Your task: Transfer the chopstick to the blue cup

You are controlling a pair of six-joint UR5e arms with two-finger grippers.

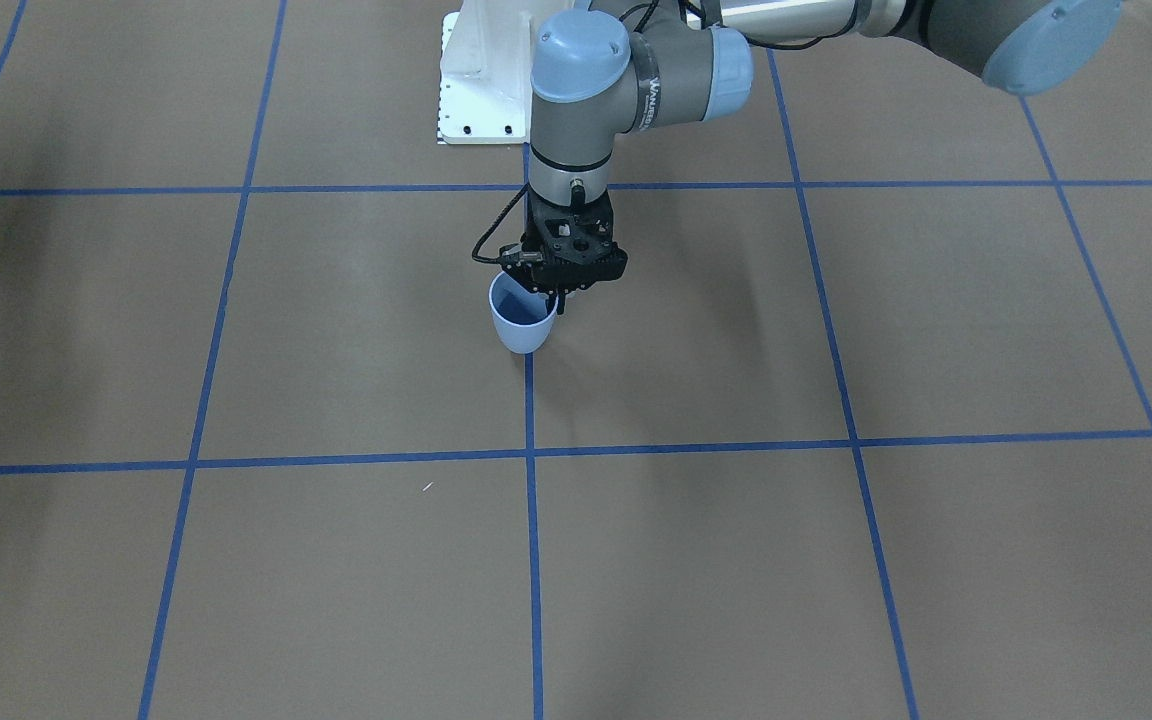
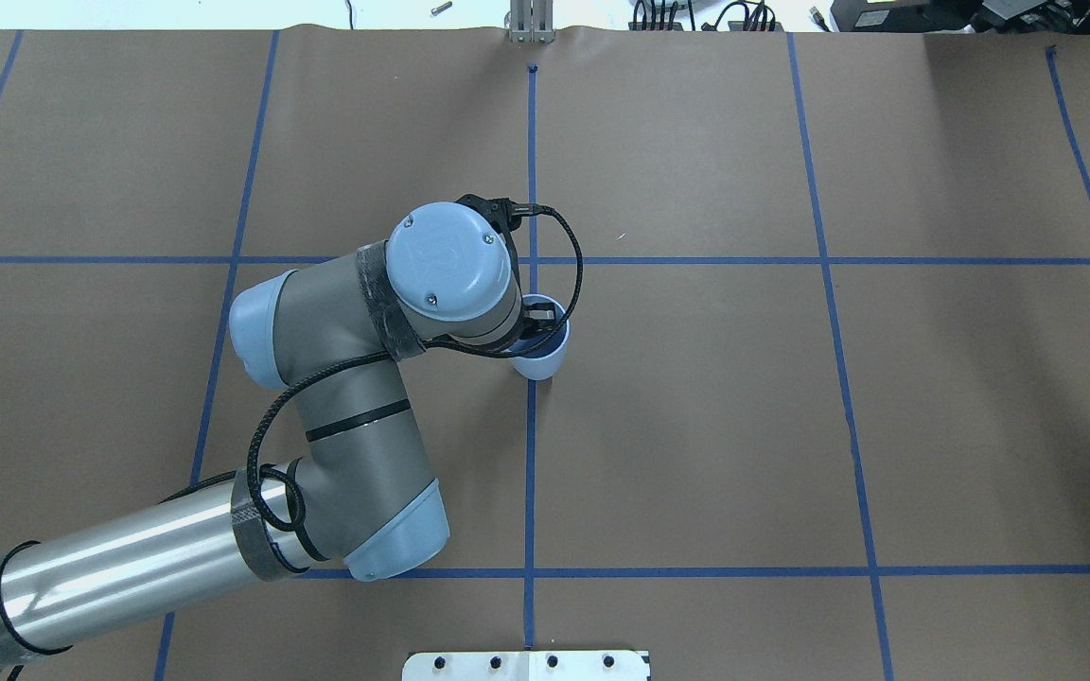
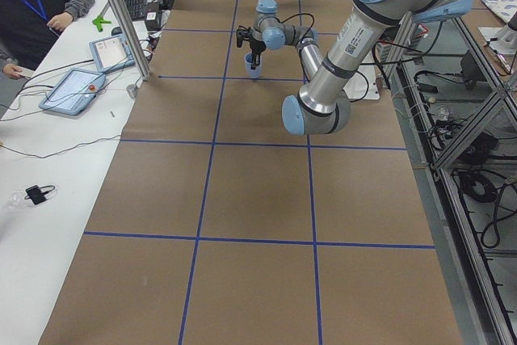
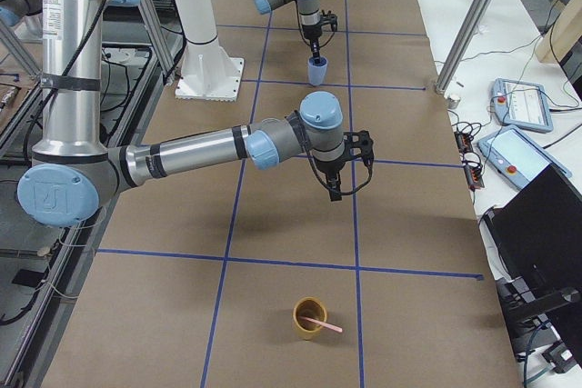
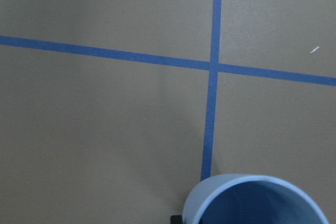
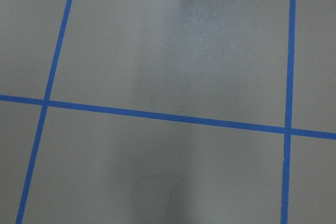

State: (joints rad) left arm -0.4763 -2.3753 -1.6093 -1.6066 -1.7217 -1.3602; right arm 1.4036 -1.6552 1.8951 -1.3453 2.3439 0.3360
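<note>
Claw of the left arm [image 1: 558, 297] is hanging straight down over the blue cup [image 1: 520, 322], with its fingertips astride the cup's rim on the side toward the robot's left. This claw is closed on the rim and is gripping the cup. The blue cup is standing upright on the brown surface [image 1: 736, 560], on a blue tape line [image 1: 533, 540]. The chopstick [image 4: 327, 324] is resting well apart from the blue cup, near the end of the surface on the robot's right. It is leaning in a brown cup [image 4: 306, 315], with one end sticking out over the rim. The right claw [image 4: 336, 190] is hovering between the two cups, and its opening cannot be judged from the one view showing it. A tiny white fleck [image 1: 427, 487] is lying on the surface.
</note>
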